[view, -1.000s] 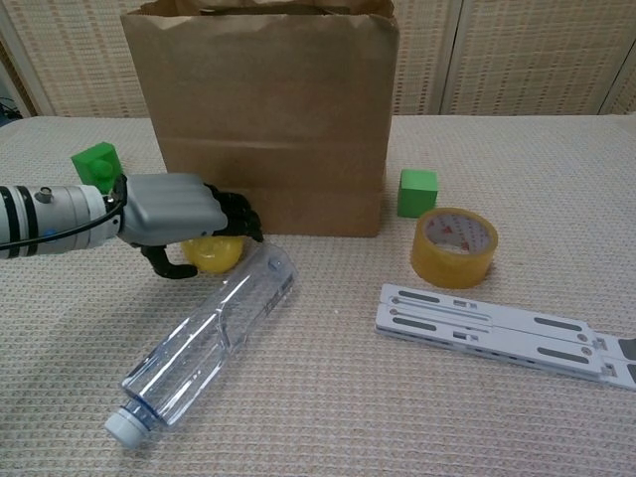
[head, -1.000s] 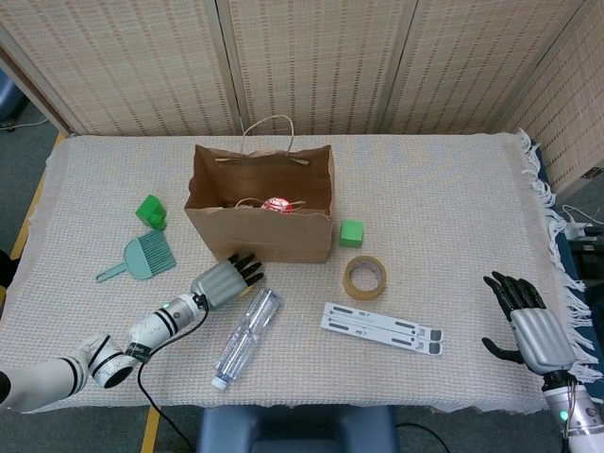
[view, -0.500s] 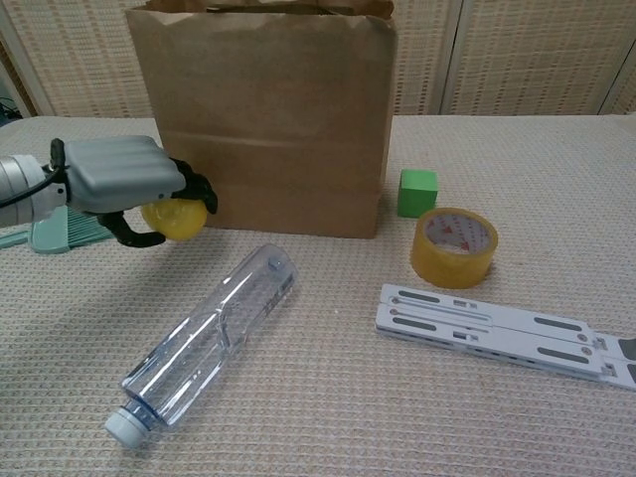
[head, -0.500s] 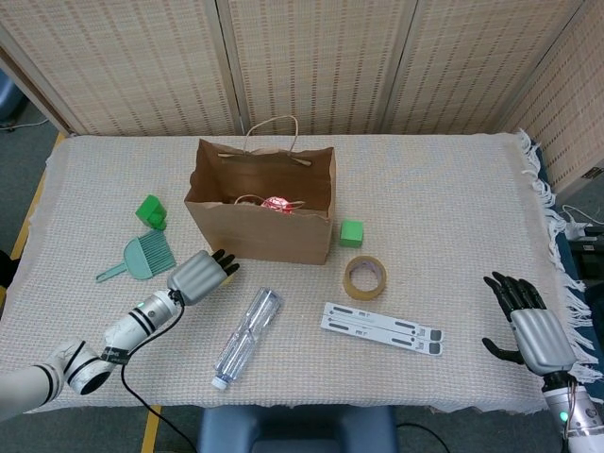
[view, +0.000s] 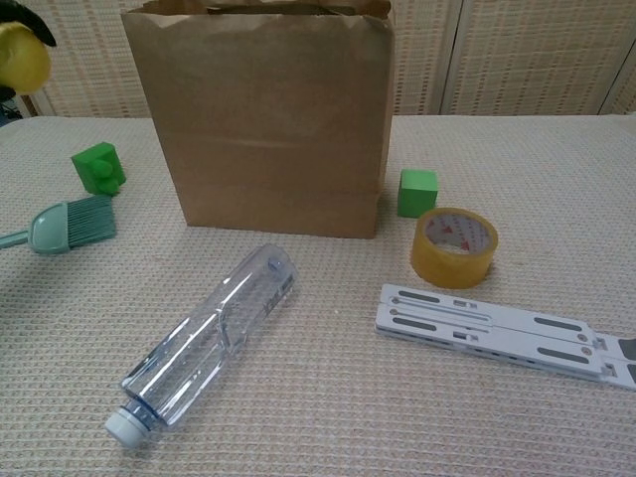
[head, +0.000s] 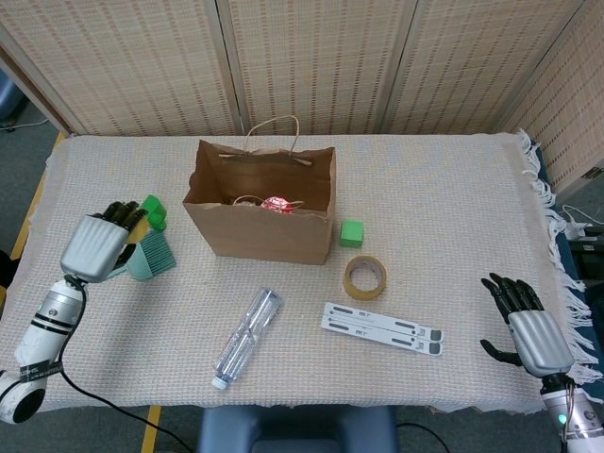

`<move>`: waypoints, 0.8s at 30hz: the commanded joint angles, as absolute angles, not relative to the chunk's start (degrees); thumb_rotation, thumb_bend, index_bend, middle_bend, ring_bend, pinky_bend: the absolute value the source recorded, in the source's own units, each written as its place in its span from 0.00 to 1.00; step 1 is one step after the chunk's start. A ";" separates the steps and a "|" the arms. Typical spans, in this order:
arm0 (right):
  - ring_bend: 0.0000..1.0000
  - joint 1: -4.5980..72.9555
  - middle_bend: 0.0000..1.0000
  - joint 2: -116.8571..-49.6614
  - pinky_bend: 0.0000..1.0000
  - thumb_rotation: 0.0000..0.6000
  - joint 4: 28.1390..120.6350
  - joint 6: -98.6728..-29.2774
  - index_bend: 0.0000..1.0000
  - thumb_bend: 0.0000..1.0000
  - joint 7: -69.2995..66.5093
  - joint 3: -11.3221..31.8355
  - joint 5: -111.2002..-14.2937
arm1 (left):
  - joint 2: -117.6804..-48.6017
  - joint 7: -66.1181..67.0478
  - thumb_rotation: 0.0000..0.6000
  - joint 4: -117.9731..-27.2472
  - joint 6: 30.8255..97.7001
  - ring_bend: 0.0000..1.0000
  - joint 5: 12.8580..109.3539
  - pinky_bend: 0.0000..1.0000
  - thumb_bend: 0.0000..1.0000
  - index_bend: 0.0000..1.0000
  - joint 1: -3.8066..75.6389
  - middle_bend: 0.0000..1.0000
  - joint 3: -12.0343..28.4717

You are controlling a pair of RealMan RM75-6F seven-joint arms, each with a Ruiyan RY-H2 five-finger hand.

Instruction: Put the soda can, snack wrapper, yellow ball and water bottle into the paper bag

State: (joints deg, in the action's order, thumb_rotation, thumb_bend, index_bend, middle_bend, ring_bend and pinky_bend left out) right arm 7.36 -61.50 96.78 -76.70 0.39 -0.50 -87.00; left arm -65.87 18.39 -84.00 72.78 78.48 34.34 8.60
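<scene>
Yellow ball (view: 22, 58) is held in left hand (head: 97, 243), raised above the worktop (head: 444, 217), left of the upright paper bag (head: 260, 226). Water bottle (head: 245, 338) lies flat before the bag. Right hand (head: 528, 330) is seen open, empty, near the worktop's right edge.

Yellow ball (view: 22, 58) apparently edge-cropped.

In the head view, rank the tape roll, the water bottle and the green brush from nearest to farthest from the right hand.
Measured from the right hand, low at the table's right edge:
1. Tape roll, right of centre, nearest.
2. Water bottle, lying near the front edge, left of centre.
3. Green brush, far left beside the left hand, farthest.
</scene>
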 commanded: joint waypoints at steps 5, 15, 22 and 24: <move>0.00 7.39 0.00 -61.74 0.00 1.00 96.75 -76.71 0.00 0.13 1.02 -0.57 -87.17 | -62.41 13.14 1.00 -97.31 79.10 0.61 68.60 0.71 0.58 0.67 33.15 0.66 20.80; 0.00 7.39 0.00 -61.59 0.00 1.00 96.69 -76.65 0.00 0.13 0.93 -0.57 -87.08 | -67.11 21.58 1.00 -103.43 72.68 0.61 65.92 0.71 0.58 0.67 43.55 0.66 24.86; 0.00 7.47 0.00 -61.04 0.00 1.00 96.93 -76.12 0.00 0.13 0.08 -0.64 -86.70 | -76.46 29.43 1.00 -99.88 67.89 0.61 62.51 0.71 0.58 0.67 52.25 0.66 24.22; 0.00 7.50 0.00 -60.84 0.00 1.00 97.02 -75.98 0.00 0.13 -0.19 -0.63 -86.58 | -79.48 31.02 1.00 -97.92 66.83 0.61 61.79 0.71 0.58 0.67 54.44 0.66 23.73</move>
State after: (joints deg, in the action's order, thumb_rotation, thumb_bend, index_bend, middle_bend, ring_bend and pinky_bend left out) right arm 7.49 -60.86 97.00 -76.01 -0.18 -0.63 -86.61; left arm -76.09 29.07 -100.24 68.64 63.29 51.53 24.21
